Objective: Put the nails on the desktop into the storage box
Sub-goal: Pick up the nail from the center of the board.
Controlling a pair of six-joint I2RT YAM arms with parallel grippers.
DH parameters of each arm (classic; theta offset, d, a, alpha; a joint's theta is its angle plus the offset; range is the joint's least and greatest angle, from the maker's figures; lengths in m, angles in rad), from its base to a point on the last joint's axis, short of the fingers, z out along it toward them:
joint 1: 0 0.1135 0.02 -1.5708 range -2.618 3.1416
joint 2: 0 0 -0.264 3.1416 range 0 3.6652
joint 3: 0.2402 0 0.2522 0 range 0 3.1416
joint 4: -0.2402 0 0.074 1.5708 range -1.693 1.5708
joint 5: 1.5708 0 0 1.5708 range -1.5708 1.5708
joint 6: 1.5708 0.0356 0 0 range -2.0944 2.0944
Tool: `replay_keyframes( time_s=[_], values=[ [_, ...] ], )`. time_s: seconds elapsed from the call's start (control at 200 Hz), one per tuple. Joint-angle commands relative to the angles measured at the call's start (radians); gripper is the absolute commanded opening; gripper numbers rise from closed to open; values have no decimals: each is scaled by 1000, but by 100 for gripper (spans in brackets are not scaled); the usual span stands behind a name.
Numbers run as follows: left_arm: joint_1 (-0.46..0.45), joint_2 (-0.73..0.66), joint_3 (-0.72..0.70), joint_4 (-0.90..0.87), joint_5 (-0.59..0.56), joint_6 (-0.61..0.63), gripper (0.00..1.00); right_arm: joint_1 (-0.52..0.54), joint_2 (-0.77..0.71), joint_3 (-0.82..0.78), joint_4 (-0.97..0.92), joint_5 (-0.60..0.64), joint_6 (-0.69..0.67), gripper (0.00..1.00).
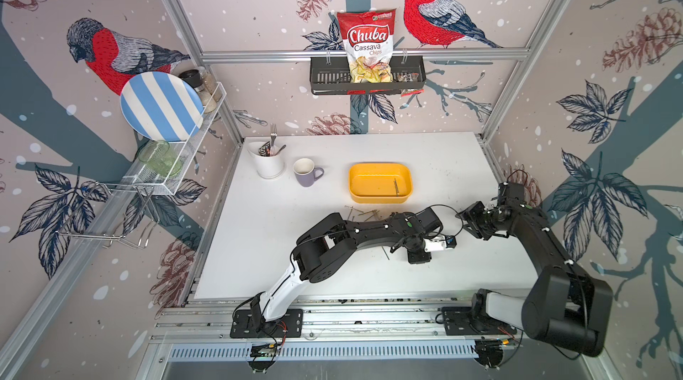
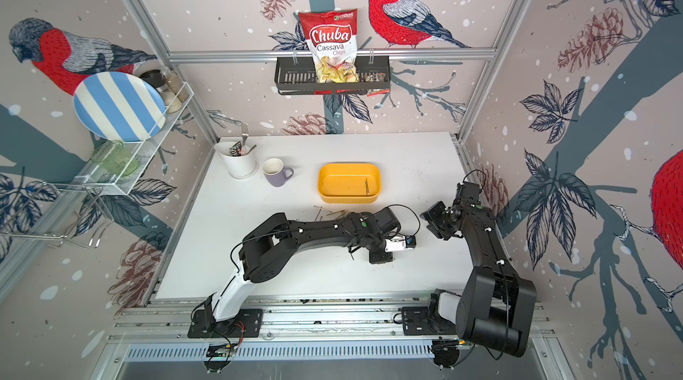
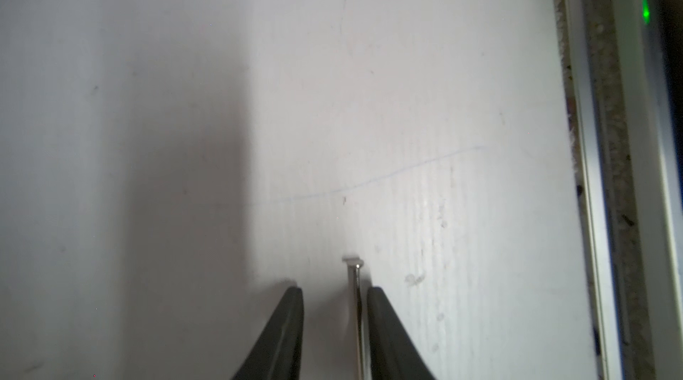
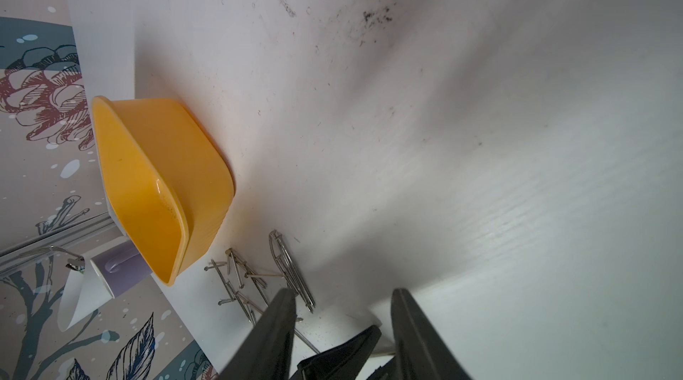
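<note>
Left tool (image 3: 334,293) sat low over the bench (image 1: 295,256) with its fingers apart. One nail (image 3: 357,304) lay lengthwise in the gap, against one finger and clear of the other, so it was not clamped. Right tool (image 4: 343,297) hung above the right side of the bench, fingers also apart, nothing gripped between them.

Bench: white, scuffed, framed by aluminium rails.

Yellow storage box (image 1: 380,197): upright on the bench, towards the back, right of centre. In both top views a few nails (image 1: 396,186) lay together on its floor near the right-hand end.

White utensil holder (image 1: 269,167): back left corner of the bench, a fork (image 1: 273,134) standing in it.

Lilac mug (image 1: 305,175): between the holder and the storage box, apart from both, handle towards the box.

Loose nails (image 1: 364,213): on the bench just in front of the storage box, partly hidden by the left arm in both top views. The right wrist view showed them as a scattered, crossing cluster (image 4: 251,285) beside the box's wall, not touching it. Exact count could not be told.
</note>
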Motion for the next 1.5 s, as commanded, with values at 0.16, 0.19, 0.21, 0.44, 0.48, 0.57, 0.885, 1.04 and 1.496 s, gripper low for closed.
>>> replay_keyframes(
  time_s=[0.16, 0.19, 0.21, 0.44, 0.48, 0.57, 0.885, 1.04, 1.496],
  values=[
    [-23, 10, -82, -149, -61, -14, 19, 4, 6, -3, 50, -37, 21, 47],
    [-23, 8, -89, -150, -65, -17, 17, 4, 6, -3, 54, -39, 24, 47],
    [-22, 7, -93, -150, -67, -20, 16, 6, 6, -2, 56, -39, 26, 47],
    [-17, 16, -88, -155, -95, -43, 0, 26, 6, 2, 73, -33, 50, 47],
    [-12, 19, -83, -159, -94, -51, 0, 31, 6, 3, 75, -32, 55, 47],
    [7, 18, -72, -160, -84, -70, 0, 43, 33, 11, 79, -27, 63, 47],
    [95, -81, -46, -128, -67, -142, 0, 87, 51, 69, 85, -8, 91, 47],
    [148, -156, -54, -107, -32, -197, 0, 146, 84, 104, 105, -1, 103, 50],
    [379, -345, -61, 1, 75, -520, 0, 333, 221, 280, 87, 90, 96, 56]
  ],
)
